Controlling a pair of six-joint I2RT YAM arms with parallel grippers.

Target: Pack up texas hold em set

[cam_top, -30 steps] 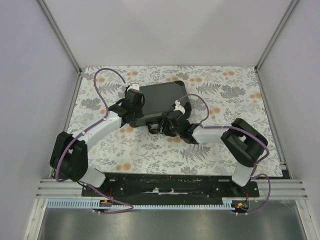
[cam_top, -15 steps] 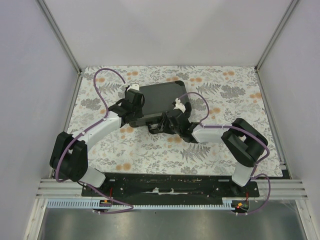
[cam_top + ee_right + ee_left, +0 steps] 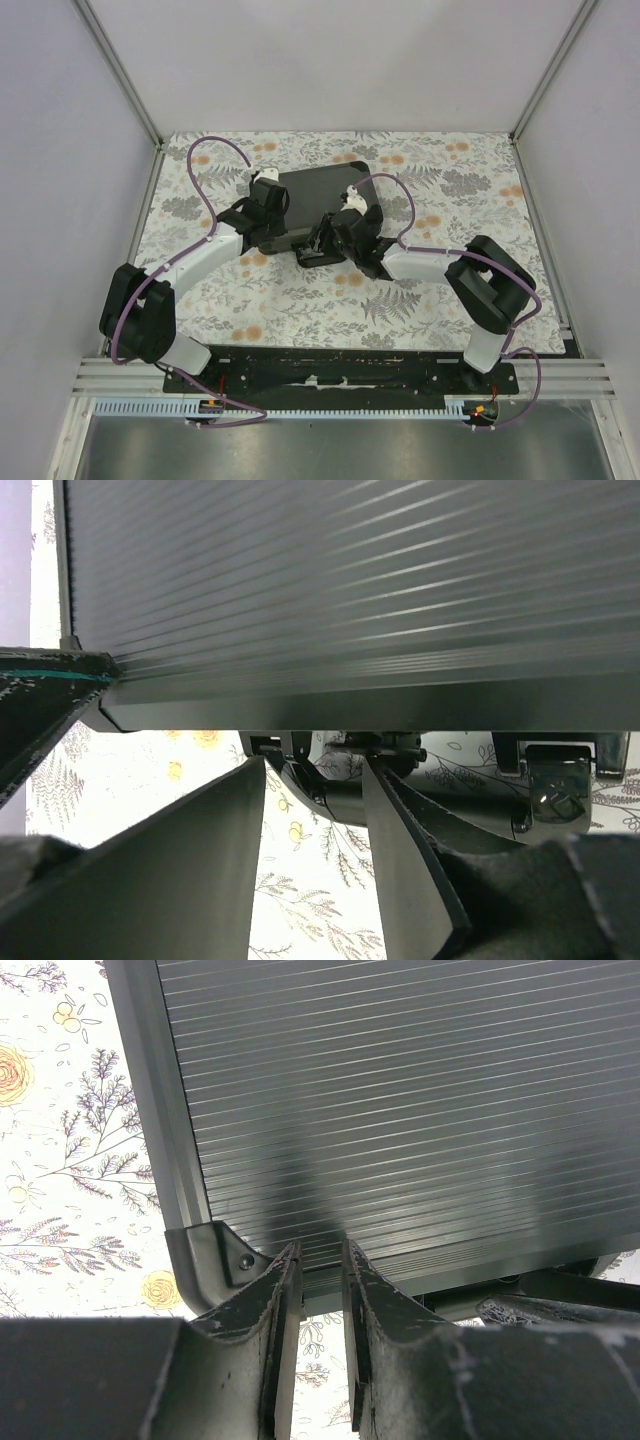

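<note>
The texas hold em set shows only as a shut black ribbed case (image 3: pixel 318 195) lying flat on the flowered cloth; chips, cards and buttons are hidden. My left gripper (image 3: pixel 277 225) is at the case's near-left corner. In the left wrist view its tips (image 3: pixel 320 1250) rest against the lid's (image 3: pixel 400 1090) front edge, which shows in the narrow gap between them. My right gripper (image 3: pixel 320 243) is at the middle of the front edge. In the right wrist view it (image 3: pixel 315 765) is open under the case (image 3: pixel 350 590), with the black handle (image 3: pixel 330 798) between its fingertips, not gripped.
A metal latch (image 3: pixel 555 780) sits on the case front, right of my right fingers. The flowered cloth (image 3: pixel 450 190) covers the table around the case. Grey walls close in the left, right and far sides.
My right gripper has moved up and forward, closer in against the case's front edge. The left arm and the case have stayed put.
</note>
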